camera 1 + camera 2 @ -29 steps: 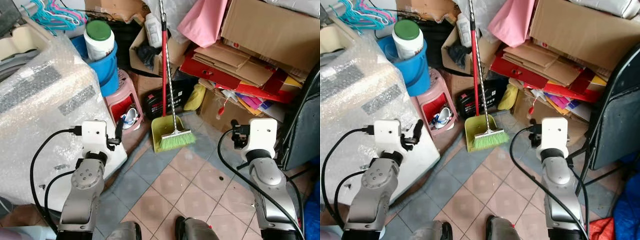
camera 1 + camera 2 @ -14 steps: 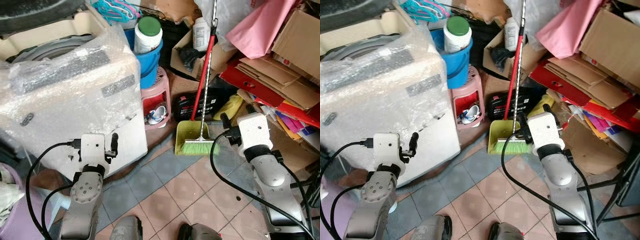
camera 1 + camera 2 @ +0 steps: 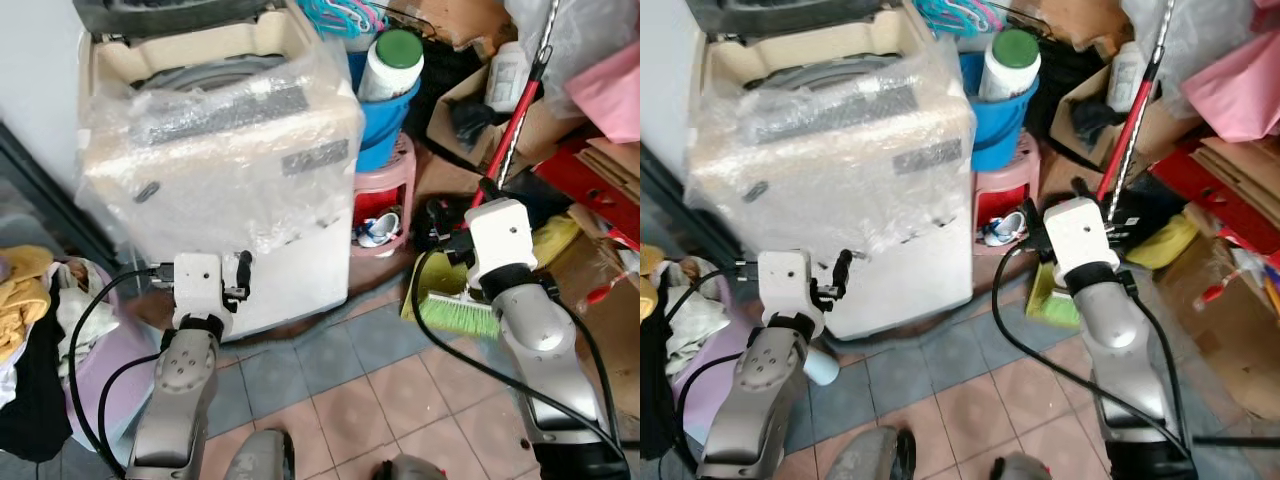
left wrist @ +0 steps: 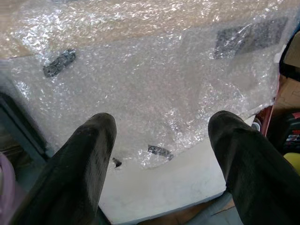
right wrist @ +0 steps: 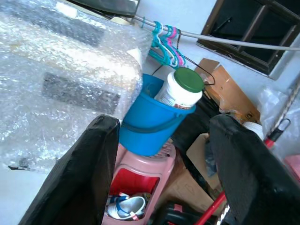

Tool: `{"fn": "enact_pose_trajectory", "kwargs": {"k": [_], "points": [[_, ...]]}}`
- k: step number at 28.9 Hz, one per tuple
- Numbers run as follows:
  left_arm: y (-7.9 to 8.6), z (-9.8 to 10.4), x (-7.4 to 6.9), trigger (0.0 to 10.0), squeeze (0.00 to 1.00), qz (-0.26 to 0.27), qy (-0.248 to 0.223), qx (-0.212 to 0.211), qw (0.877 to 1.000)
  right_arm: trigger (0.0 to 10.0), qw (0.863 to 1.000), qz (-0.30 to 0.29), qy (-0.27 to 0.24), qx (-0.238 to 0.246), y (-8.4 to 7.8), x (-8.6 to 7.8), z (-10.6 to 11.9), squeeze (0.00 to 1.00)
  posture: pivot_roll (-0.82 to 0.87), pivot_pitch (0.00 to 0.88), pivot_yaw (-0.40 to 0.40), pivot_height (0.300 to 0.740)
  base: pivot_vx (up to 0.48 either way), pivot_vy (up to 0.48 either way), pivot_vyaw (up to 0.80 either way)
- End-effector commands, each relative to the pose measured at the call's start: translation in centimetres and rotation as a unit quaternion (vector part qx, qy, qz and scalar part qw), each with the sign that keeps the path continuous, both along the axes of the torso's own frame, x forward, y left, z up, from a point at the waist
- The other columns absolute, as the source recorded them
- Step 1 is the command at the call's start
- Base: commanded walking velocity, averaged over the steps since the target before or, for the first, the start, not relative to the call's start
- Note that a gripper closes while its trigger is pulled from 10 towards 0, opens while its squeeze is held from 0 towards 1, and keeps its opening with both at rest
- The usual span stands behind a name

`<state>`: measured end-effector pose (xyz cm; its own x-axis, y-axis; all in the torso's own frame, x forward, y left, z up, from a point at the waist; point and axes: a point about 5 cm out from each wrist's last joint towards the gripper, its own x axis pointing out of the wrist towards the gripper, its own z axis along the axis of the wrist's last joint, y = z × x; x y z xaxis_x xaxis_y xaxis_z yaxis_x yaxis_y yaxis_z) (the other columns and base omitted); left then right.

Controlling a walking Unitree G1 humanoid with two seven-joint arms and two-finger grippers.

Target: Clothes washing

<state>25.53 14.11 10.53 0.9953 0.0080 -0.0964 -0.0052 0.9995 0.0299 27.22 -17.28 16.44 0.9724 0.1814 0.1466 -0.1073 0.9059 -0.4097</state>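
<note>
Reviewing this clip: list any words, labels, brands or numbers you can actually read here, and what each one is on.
None can be read.
Washing machine: dark panel strips and small stickers under the bubble wrap, too blurred to read.
White jar with the green lid in the blue bucket: label not legible.
White bottle in the cardboard box: print too small.

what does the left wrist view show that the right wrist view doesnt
Left wrist view: the bare white lower front of the bubble-wrapped white washing machine, seen between the open left gripper.

Right wrist view: a blue plastic bucket holding a white green-lidded jar, on a pink plastic stool, with teal and pink hangers above, between the open right gripper.

Both: the washer's bubble wrap and two spread black fingers.
</note>
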Motion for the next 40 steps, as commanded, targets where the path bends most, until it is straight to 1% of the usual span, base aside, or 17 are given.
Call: {"fn": "enact_pose_trajectory", "kwargs": {"k": [1, 4, 8, 11, 13, 15, 26, 29, 32, 35, 38, 40], "points": [[0.5, -0.4, -0.1, 10.0, 0.00, 0.021, 0.015, -0.010, 1.000, 10.0, 1.000, 0.023, -0.004, 0.002, 0.8, -0.2, 0.2, 0.00, -0.01, 0.083, 0.040, 0.740, 0.000, 0.000, 0.80], [0.4, -0.3, -0.1, 10.0, 0.00, 0.019, 0.010, -0.002, 1.000, 10.0, 0.999, 0.041, -0.008, 0.001, 1.4, -0.1, 0.4, 0.00, -0.01, 0.080, 0.039, 0.740, 0.000, 0.000, 0.80], [0.4, -0.4, -0.1, 10.0, 0.00, 0.021, 0.011, 0.003, 1.000, 10.0, 0.999, 0.053, -0.008, 0.003, 1.8, 0.0, 0.4, 0.00, -0.01, 0.081, 0.039, 0.740, 0.000, 0.000, 0.79], [0.7, -0.2, 0.0, 10.0, 0.00, 0.029, 0.012, -0.012, 0.999, 10.0, 0.998, 0.065, -0.009, 0.004, 2.1, 0.1, 0.6, 0.00, 0.00, 0.090, 0.037, 0.740, 0.000, 0.000, 0.79], [0.7, -0.1, 0.0, 10.0, 0.00, 0.028, 0.012, -0.015, 0.999, 10.0, 0.997, 0.071, -0.009, 0.003, 2.3, 0.2, 0.6, 0.00, 0.00, 0.092, 0.035, 0.740, 0.000, 0.000, 0.79], [0.9, 0.0, 0.1, 10.0, 0.00, 0.034, 0.011, -0.017, 0.999, 10.0, 0.996, 0.083, -0.011, -0.008, 2.6, 0.2, 0.6, 0.00, 0.00, 0.094, 0.035, 0.740, 0.000, 0.000, 0.79], [1.2, 0.2, 0.1, 10.0, 0.00, 0.043, 0.010, -0.016, 0.999, 10.0, 0.996, 0.088, -0.010, -0.009, 2.8, -0.1, 0.2, 0.00, 0.01, 0.098, 0.048, 0.740, 0.000, 0.000, 0.79], [1.2, 0.3, 0.2, 10.0, 0.00, 0.042, 0.005, -0.009, 0.999, 10.0, 0.996, 0.089, -0.008, -0.010, 2.9, -0.2, 0.1, 0.00, 0.01, 0.100, 0.050, 0.740, 0.000, 0.000, 0.78], [1.1, 0.5, 0.1, 10.0, 0.00, 0.037, 0.000, -0.008, 0.999, 10.0, 0.996, 0.091, -0.002, 0.004, 2.9, -0.3, 0.0, 0.00, 0.01, 0.101, 0.050, 0.740, 0.000, 0.000, 0.78], [1.3, 0.6, 0.0, 10.0, 0.00, 0.033, -0.007, -0.008, 0.999, 10.0, 0.996, 0.092, 0.007, 0.018, 2.7, -0.4, -0.3, 0.00, 0.01, 0.101, 0.049, 0.740, 0.369, 0.170, 0.51], [1.7, 0.3, -0.1, 10.0, 0.00, 0.046, -0.004, -0.004, 0.999, 10.0, 0.995, 0.092, 0.017, 0.030, 2.6, -0.5, -0.7, 0.00, 0.01, 0.098, 0.043, 0.740, 0.405, 0.259, 0.00], [1.8, 0.1, -0.1, 10.0, 0.00, 0.052, -0.001, -0.008, 0.999, 10.0, 0.995, 0.091, 0.018, 0.028, 2.5, -0.5, -0.8, 0.00, 0.01, 0.096, 0.042, 0.740, 0.401, 0.264, 0.00]]}}
